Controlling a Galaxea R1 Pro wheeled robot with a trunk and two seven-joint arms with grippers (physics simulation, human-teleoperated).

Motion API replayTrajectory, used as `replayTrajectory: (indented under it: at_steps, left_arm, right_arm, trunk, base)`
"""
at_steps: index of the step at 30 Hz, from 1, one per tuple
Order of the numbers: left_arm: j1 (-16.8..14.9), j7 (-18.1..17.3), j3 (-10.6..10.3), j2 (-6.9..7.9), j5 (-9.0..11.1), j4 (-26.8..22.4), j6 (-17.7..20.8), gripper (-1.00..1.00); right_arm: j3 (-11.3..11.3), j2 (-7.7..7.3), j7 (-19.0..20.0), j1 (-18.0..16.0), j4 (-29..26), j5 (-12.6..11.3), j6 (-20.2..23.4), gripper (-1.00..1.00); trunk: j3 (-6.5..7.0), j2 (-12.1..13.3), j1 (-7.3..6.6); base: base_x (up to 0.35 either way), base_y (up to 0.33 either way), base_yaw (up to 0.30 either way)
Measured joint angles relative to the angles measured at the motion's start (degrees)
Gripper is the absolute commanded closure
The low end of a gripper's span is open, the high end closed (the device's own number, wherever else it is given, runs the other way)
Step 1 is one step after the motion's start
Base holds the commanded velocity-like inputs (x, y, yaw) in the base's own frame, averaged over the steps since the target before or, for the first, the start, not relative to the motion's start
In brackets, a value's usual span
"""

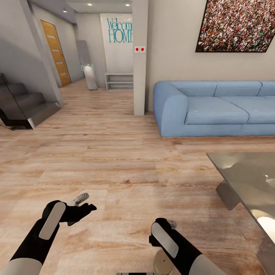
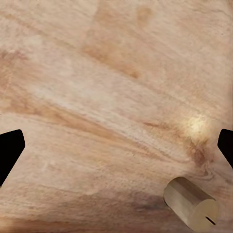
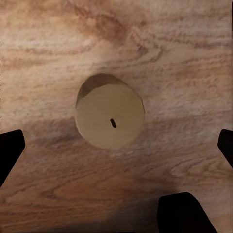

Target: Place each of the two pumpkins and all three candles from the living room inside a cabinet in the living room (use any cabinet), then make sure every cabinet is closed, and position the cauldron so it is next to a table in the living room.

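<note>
A pale beige candle (image 3: 110, 116) stands upright on the wood floor, straight below my right gripper (image 1: 170, 225). That gripper points down, open, with its dark fingertips (image 3: 10, 148) wide on either side of the candle and above it. In the head view the candle (image 1: 162, 263) peeks out under my right forearm. My left gripper (image 1: 82, 204) hovers over bare floor, also open and empty, and the same candle (image 2: 190, 203) lies off to its side. The glass-topped table (image 1: 244, 172) is at the right. The pumpkins, cabinet and cauldron are out of view.
A blue sofa (image 1: 217, 109) stands against the far wall behind the table. A square pillar (image 1: 139, 57) rises left of it, dark stairs (image 1: 23, 107) at far left, and a low shelf (image 1: 119, 81) down the hallway. Open wood floor lies ahead.
</note>
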Motion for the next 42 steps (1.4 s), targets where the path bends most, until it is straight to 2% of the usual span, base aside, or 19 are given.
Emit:
replayTrajectory:
  at_steps: [3,7,10,15,29,35,42]
  left_arm:
    - [0.0,0.0,0.04,0.12,-0.01,-0.08,0.02,-1.0]
    - [0.0,0.0,0.08,0.18,-0.02,-0.15,0.05,-1.0]
    - [0.0,0.0,0.09,0.18,0.0,-0.16,0.04,-1.0]
    - [0.0,0.0,0.11,0.19,0.03,-0.16,0.01,-1.0]
    - [0.0,-0.01,0.17,0.21,0.05,-0.16,0.07,-1.0]
    - [0.0,-0.08,0.31,0.33,0.13,-0.16,0.08,-1.0]
    - [0.0,-0.09,0.39,0.36,0.14,-0.16,0.08,-1.0]
  right_arm:
    - [0.0,-0.47,0.21,0.01,0.0,0.4,-1.49,-1.0]
    - [-0.01,-0.71,0.44,0.03,0.12,2.94,-3.06,-1.0]
    - [-0.01,-0.73,0.98,0.02,0.12,3.55,-3.89,-1.0]
    - [-0.01,-0.74,2.24,0.0,0.1,3.8,-4.13,-1.0]
    - [0.01,-0.74,2.62,0.01,-0.06,4.17,-4.22,-1.0]
    - [0.0,-0.81,5.83,0.01,-0.13,4.47,-4.18,-1.0]
    - [0.0,-0.9,6.49,-0.03,-0.21,4.98,-4.14,-1.0]
  trunk:
    - [0.0,0.0,0.0]
    - [0.0,0.0,0.0]
    - [0.0,0.0,0.0]
    - [-1.1,-0.06,0.13]
    - [-4.21,-0.25,0.5]
    - [-5.54,-0.33,0.65]
    - [-7.09,-0.43,0.83]
  base:
    - [0.007,-0.004,0.0]
    - [0.001,-0.001,0.0]
    - [0.0,0.0,0.0]
    - [0.0,0.0,0.0]
    - [0.0,0.0,0.0]
    - [0.0,0.0,0.0]
    - [0.0,0.0,0.0]
